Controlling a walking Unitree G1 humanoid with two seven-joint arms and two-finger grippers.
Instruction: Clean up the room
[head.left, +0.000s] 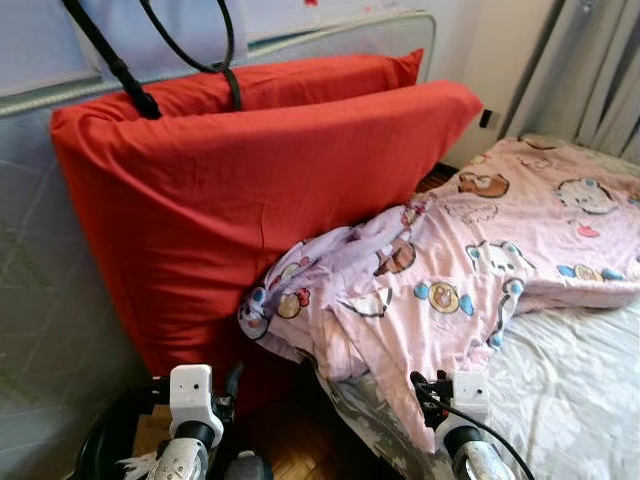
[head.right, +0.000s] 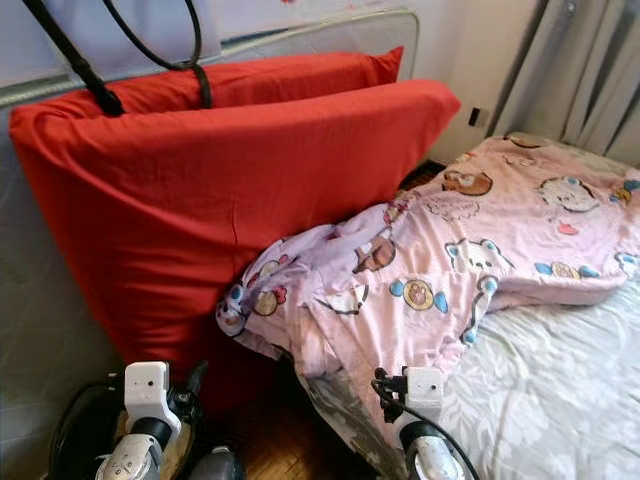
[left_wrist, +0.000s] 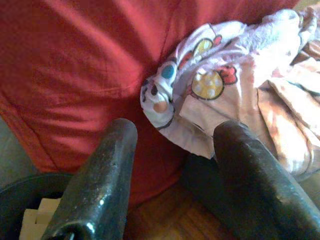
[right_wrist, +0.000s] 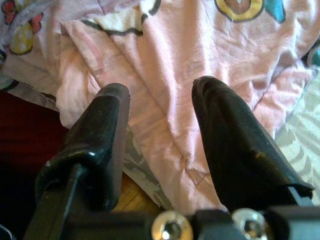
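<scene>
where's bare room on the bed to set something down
Free: the grey sheet at the right, below the pink blanket. Crowded: the blanket hangs over the bed's edge against the red pillows, leaving a narrow strip of wood floor.

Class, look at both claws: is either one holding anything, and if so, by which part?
Nothing is held. The left claw and the right claw are both open, with the pink patterned blanket lying ahead of them, ungripped.

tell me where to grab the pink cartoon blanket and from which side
Probably the bunched corner of the pink blanket hanging off the mattress beside the red pillows. The folds there stand proud of the bed, giving two fingers something to pinch. Come from the floor side, where the right hand hovers open over the draped edge; the left hand is open too.
</scene>
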